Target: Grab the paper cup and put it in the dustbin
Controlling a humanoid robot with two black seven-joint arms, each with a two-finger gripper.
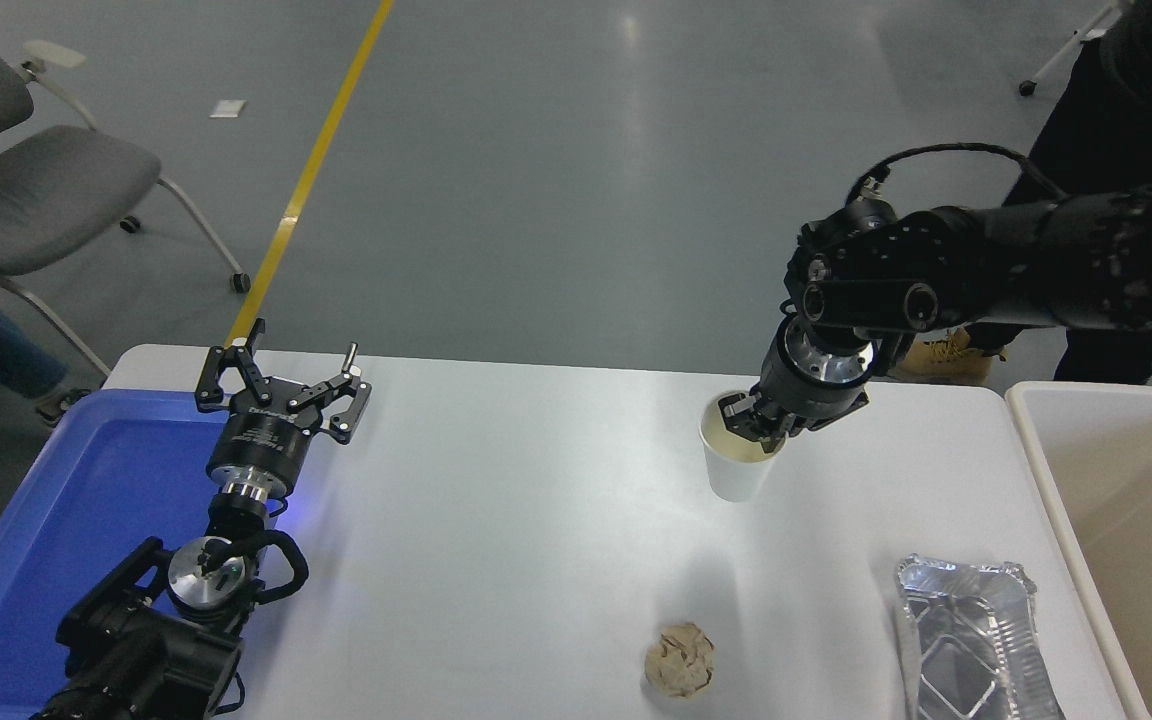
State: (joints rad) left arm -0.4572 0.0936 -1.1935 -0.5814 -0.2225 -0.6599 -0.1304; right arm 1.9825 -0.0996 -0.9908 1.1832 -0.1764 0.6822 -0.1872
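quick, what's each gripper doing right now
Left gripper: open, holding nothing, parked over the blue tray.
Right gripper: shut on the rim of the paper cup, holding it above the table.

White paper cup (738, 462) hangs upright above the table; beige dustbin (1126, 520) stands at right.
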